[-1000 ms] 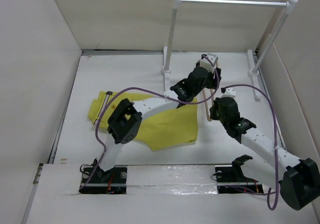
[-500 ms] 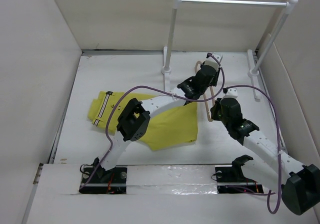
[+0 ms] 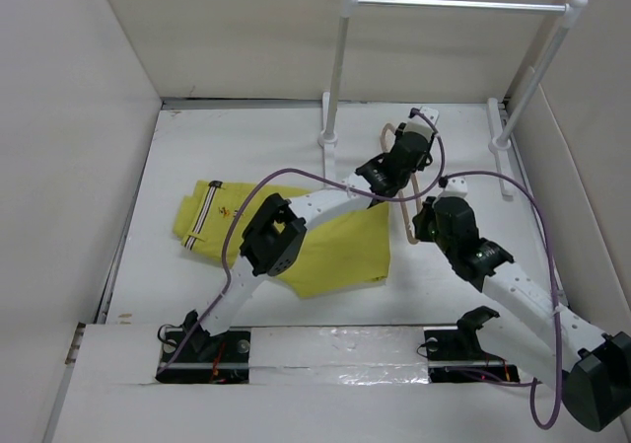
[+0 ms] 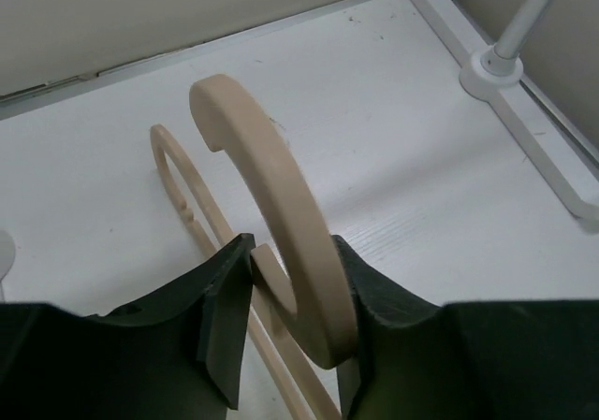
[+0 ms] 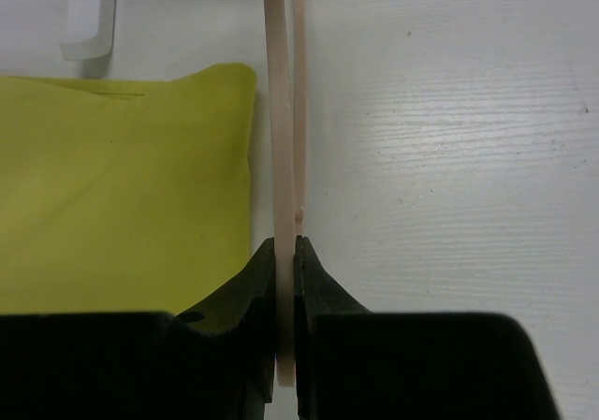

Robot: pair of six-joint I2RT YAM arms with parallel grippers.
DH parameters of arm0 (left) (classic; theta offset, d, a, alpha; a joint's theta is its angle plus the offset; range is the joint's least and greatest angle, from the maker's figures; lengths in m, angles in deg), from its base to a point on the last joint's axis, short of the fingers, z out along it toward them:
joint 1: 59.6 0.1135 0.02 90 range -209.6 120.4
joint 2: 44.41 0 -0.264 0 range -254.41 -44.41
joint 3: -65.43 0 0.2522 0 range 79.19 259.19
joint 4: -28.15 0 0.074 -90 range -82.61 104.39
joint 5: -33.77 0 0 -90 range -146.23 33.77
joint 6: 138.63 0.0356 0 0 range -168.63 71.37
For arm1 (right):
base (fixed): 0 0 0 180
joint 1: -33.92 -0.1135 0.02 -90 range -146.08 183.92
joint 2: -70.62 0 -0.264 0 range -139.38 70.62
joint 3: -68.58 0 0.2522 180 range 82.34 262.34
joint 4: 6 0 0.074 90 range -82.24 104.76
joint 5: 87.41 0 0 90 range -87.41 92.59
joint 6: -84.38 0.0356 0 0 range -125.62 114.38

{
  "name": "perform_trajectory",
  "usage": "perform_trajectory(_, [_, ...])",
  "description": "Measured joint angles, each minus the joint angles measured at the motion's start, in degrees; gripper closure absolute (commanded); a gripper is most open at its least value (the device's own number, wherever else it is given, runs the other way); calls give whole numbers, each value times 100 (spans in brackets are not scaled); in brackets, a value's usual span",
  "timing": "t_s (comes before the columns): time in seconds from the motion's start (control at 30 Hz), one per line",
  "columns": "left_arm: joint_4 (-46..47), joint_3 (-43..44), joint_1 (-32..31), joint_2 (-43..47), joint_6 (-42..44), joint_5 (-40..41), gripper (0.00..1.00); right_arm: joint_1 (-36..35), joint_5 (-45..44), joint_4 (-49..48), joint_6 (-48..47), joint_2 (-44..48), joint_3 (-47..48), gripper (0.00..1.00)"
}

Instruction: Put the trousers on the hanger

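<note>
Just beside the trousers (image 5: 122,195), hanger (image 5: 284,111) edge-on.

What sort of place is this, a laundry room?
No, probably a robot test booth: a walled white table, a left arm and right arm bolted at its edge, plus a clothes rail, trousers and a hanger.

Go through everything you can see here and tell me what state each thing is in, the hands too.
trousers: lying flat on the table, not on the hanger.
hanger: bare, held at one bar.
left hand: closing on the hanger's hook.
right hand: shut on a hanger bar.
rail rack: upright, nothing hanging on it.
</note>
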Motion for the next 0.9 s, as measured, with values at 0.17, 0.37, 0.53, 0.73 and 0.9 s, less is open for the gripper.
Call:
perform_trajectory(0.17, [125,-59,0,-24,59,177,100,-92,-127,20,44,63,-33,100])
perform_trajectory(0.37, [804,-1102,-24,457,-186,240,100,-151,-197,271,85,216,-79,43])
perform_trajectory(0.53, [1528,-2914,-20,1606,-848,175,100,-197,-90,638,68,887,-79,23])
perform_trajectory(0.73, [2527,-4454,-396,2599,-1617,404,100,-264,304,1110,-11,1611,116,26])
perform_trajectory(0.9, [2953,-5139,-826,2892,-2020,470,100,-264,940,1228,-212,1576,446,14])
